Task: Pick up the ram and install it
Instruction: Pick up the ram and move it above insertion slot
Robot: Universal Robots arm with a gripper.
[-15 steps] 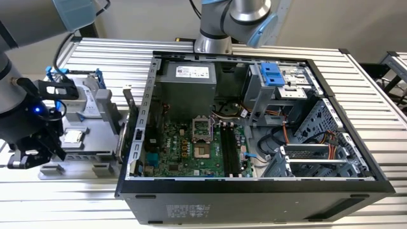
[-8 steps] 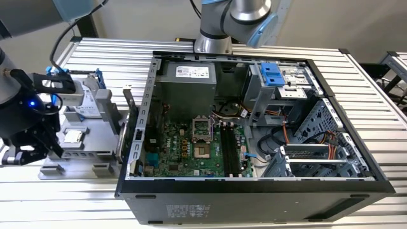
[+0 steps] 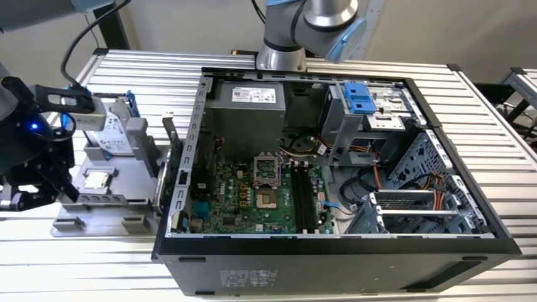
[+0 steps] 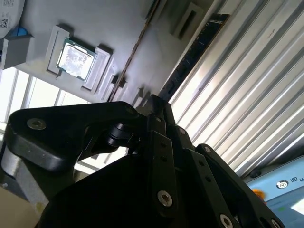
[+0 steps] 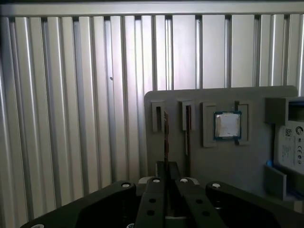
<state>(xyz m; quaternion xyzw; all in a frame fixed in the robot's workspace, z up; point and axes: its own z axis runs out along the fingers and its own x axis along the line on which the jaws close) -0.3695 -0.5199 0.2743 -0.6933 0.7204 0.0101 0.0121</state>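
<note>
Ribbed aluminium table [image 5: 71, 118] carries an open computer case [image 3: 336, 251], and at the exterior view's left a grey fixture [image 5: 247, 175] sits just beside it. You have the ram [image 5: 166, 137] held on edge in the air, lifted out of its fixture slot, with a second stick [image 5: 187, 137] just beside it and the square chip [image 5: 227, 126] a little further along.

Your gripper [image 5: 166, 166] has its fingers drawn narrow, pinching the ram. In both wrist views the board runs away from the fingertips, so the hold looks near the middle. Judged from that, the stick could pivot in the grip or bind in its new slot if you insert it askew, and a sideways drift could clip the neighbouring stick.

Your arm [image 3: 285, 25] comes in from the exterior view's upper left. It reaches in with the wrist low over the fixture.
</note>
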